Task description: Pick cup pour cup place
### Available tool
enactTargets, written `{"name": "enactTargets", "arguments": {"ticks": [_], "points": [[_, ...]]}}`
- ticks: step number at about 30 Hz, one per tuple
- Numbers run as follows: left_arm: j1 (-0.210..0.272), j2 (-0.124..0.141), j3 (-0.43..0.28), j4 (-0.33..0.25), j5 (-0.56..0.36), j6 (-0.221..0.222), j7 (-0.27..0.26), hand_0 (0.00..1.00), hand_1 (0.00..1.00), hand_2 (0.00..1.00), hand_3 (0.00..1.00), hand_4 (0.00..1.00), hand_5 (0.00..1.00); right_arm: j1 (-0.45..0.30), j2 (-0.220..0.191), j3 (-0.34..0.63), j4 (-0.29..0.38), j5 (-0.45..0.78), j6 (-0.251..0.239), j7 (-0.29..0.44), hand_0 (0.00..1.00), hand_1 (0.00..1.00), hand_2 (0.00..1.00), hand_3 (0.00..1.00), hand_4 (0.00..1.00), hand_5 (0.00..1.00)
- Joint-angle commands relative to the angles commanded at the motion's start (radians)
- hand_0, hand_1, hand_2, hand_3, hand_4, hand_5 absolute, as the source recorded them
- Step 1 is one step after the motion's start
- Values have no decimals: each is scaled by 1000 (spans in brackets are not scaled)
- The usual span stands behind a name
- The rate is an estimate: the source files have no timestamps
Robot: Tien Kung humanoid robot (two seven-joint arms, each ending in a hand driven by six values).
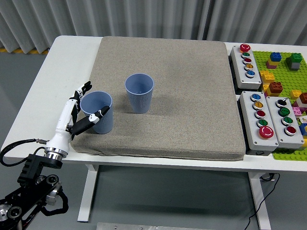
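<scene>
Two blue ribbed cups stand upright on the grey mat [192, 96]. The left cup [101, 122] is near the mat's front left corner. The other cup [139, 93] stands a little behind it and to its right. My left hand [90, 102] comes in from the lower left beside the left cup. Its fingers [84, 89] are spread along the cup's left side and its thumb [92, 120] lies across the cup's front. The hand is open around the cup and does not grip it. The cups' contents do not show. My right hand is out of view.
Three grey button boxes [246, 60] [259, 120] [287, 120] stand along the mat's right edge. A green baseplate [283, 72] with loose bricks lies at the far right. The table's left edge [29, 96] is close to my left arm.
</scene>
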Motion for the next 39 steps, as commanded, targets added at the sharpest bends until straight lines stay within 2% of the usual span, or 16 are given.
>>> {"name": "enactTargets", "arguments": {"ticks": [11,12,25,29,30,35,36,39], "points": [[-4,-1,-23,7,1,0,1,827,858,980,959,995,505,-4,0,-1,-1,1,0,1,641,599,505,572,2,2],[-5,-1,-26,6,1,1,1,832,859,979,962,998,650,-4,0,-1,-1,0,0,1,641,599,506,572,2,2],[-3,9,-60,-33,5,-3,15,833,858,974,956,998,641,-8,-1,0,0,-4,1,0,641,599,506,572,2,2],[-14,11,-74,-24,-51,-16,12,833,858,974,956,998,641,-10,0,1,0,-6,0,-1,641,599,506,572,2,2],[-16,12,-76,-22,-68,-20,11,825,849,961,952,998,706,-11,0,1,0,-6,0,-1,641,599,506,573,2,2],[-41,12,-116,-15,-212,-63,-3,825,849,961,952,998,706,-11,1,0,0,-1,-2,-1,641,599,506,573,2,2],[-47,10,-126,-11,-241,-81,-2,838,851,941,933,928,998,-11,1,-1,0,0,-2,-1,641,599,506,572,2,2],[-61,3,-141,3,-323,-119,-3,838,851,941,933,928,998,-9,0,-2,-1,4,-3,1,641,599,506,572,2,2]]}}
